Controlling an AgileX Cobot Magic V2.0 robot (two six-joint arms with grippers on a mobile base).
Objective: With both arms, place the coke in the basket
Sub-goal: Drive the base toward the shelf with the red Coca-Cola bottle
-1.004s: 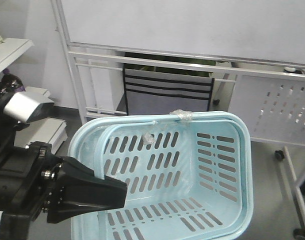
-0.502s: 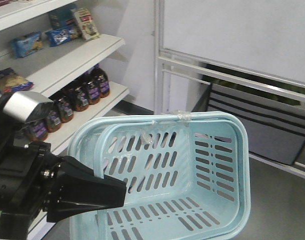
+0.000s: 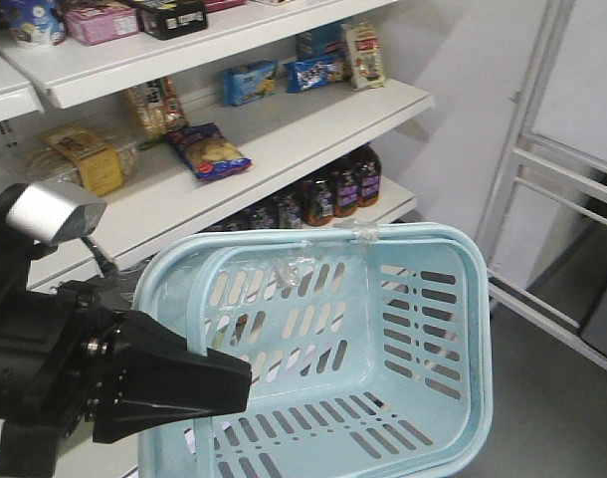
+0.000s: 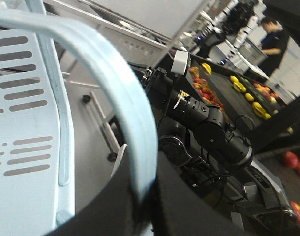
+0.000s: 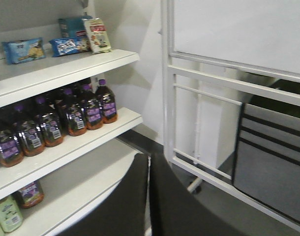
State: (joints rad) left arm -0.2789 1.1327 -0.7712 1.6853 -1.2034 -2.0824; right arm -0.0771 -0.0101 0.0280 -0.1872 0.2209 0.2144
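The pale blue basket [image 3: 423,299] hangs tilted in front of the shelves and is empty inside. My left gripper [image 3: 239,383] is shut on its swing handle [image 4: 115,83], which runs up between the two black fingers [image 4: 189,206]. My right gripper [image 5: 149,164] is shut with nothing in it and points toward the lower shelves. The coke is out of view in every frame; the only bottles showing are dark ones with purple labels [image 5: 86,110] and pale green ones.
White shelves [image 3: 284,129] carry snack packs [image 3: 209,149] and a row of purple-labelled bottles [image 3: 333,189]. A white metal frame [image 3: 527,189] stands at the right, over grey floor [image 3: 552,398]. A black arm [image 4: 209,128] and fruit displays [image 4: 214,91] lie behind the basket.
The whole view has swung left: the white frame slid to the right and the stocked shelves came in. The basket and left gripper keep their place in the picture.
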